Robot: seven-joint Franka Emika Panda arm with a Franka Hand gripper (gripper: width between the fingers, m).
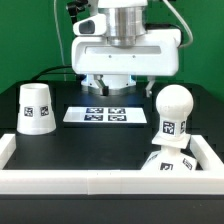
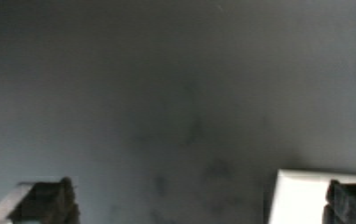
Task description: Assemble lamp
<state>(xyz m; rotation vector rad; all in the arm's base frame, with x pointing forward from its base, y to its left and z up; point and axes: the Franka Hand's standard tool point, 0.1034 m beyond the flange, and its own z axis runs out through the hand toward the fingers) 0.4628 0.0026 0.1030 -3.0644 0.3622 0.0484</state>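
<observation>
Three lamp parts, shade, bulb and base, stand on the bench, the bulb upright on the base, only the shade apart; gripper jaws apart, empty.

the shade stands at the left of the exterior frame, the marker board lies flat at centre, and the bulb rises at right, upright on the base in the lower right corner, below and to the right of the gripper at top centre.
</observation>
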